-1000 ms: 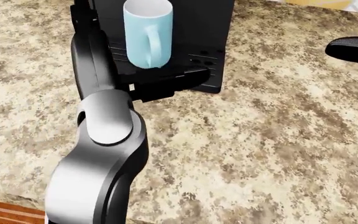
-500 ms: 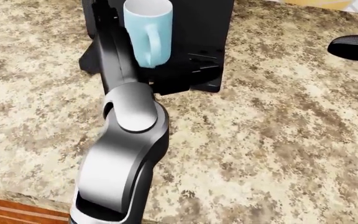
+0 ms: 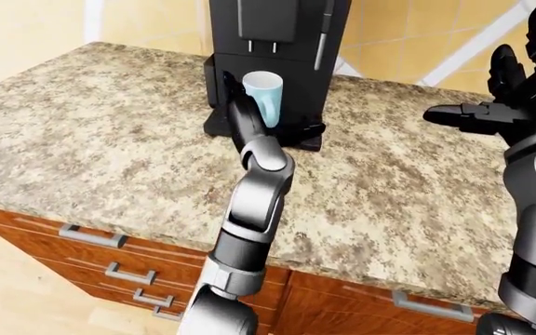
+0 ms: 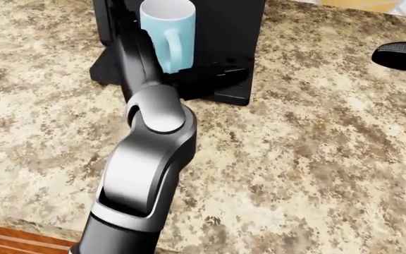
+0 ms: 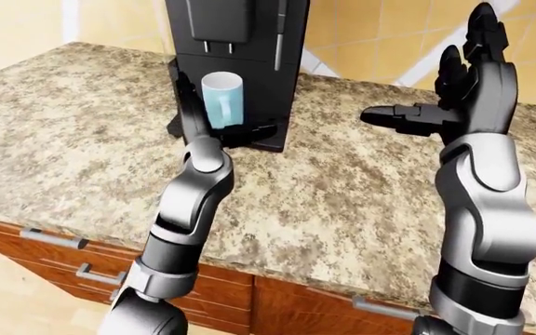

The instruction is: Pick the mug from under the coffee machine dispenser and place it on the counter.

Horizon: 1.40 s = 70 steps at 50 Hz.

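A light blue mug [image 4: 166,33] stands upright on the drip tray of the black coffee machine [image 3: 282,28], under its dispenser, with its handle turned toward me. My left arm reaches up the head view, and its hand is at the mug's left side. The left hand [image 4: 206,74] lies low at the mug's base with its black thumb [image 5: 252,130] stretched to the right under the handle and its fingers pointing up left of the mug, open and not closed round the mug. My right hand [image 5: 440,98] hangs in the air far to the right, open, with its fingers spread upward.
The speckled granite counter [image 3: 110,139] spreads to the left, right and below the machine. Wooden drawers with metal handles [image 3: 89,237] run under its near edge. A yellow tiled wall [image 3: 138,21] rises behind the machine.
My left elbow has swung right and up the head view, bringing the fingers to the mug's left side and the thumb in at its base. The mug and right hand have stayed put.
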Tool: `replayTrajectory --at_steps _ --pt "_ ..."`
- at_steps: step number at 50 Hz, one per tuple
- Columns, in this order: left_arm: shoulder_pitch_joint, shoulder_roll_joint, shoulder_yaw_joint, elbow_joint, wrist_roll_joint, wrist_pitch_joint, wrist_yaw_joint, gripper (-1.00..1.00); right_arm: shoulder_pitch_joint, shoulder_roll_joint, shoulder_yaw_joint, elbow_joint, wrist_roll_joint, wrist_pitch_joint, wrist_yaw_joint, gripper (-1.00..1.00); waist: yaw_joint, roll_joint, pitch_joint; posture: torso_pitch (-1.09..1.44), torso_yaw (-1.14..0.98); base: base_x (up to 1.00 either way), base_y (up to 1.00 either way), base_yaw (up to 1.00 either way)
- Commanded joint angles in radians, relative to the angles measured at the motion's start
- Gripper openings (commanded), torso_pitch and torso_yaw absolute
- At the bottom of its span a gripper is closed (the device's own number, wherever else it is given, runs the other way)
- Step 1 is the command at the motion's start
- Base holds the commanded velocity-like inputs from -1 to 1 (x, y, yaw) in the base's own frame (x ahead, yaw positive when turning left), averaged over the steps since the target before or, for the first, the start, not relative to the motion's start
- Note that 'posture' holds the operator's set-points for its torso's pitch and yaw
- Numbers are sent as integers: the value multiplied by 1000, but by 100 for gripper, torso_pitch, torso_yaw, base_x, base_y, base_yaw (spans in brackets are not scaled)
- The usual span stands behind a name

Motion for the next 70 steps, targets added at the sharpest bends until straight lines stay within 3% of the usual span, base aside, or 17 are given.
replayTrajectory --at_steps 1,36,37,39,40,41,48,51,52,62,70 --pt "-41 -1 -9 -27 7 -39 6 100 -27 -18 -16 -29 -2 -28 -1 100 0 -6 -27 0 0 0 0 0" --pt "-190 51 43 355 -98 -246 61 100 -41 -31 -18 -37 12 -10 -10 100 0 -6 -30 0 0 0 0 0" --pt "-192 52 44 366 -99 -254 64 95 -36 -29 -19 -34 11 -17 -7 100 0 -6 -30 0 0 0 0 0" --pt "-202 54 48 394 -103 -269 69 48 -37 -29 -19 -37 12 -13 -10 100 0 -6 -30 0 0 0 0 0" --pt "-206 54 49 401 -104 -274 69 46 -40 -30 -18 -38 13 -10 -11 100 -1 -6 -31 0 0 0 0 0" --pt "-214 54 53 426 -111 -286 71 28 -40 -30 -18 -38 13 -10 -11 100 0 -6 -31 0 0 0 0 0" --pt "-235 58 52 512 -112 -351 89 -18 -33 -25 -18 -50 15 -7 -11 100 1 -5 -33 0 0 0 0 0" --pt "-244 60 60 555 -116 -384 97 -86 -39 -31 -21 -51 19 0 -12 100 2 -5 -34 0 0 0 0 0" --pt "-247 61 59 560 -114 -388 99 -95 -40 -31 -21 -51 19 0 -13 100 2 -5 -35 0 0 0 0 0" --pt "-235 61 53 558 -103 -396 101 -100 -50 -39 -22 -48 28 5 -18 100 -1 -3 -37 0 0 0 0 0" --pt "-153 53 27 349 -85 -279 69 -100 -49 -41 -21 -47 28 5 -17 100 -4 1 -36 0 0 0 0 0"
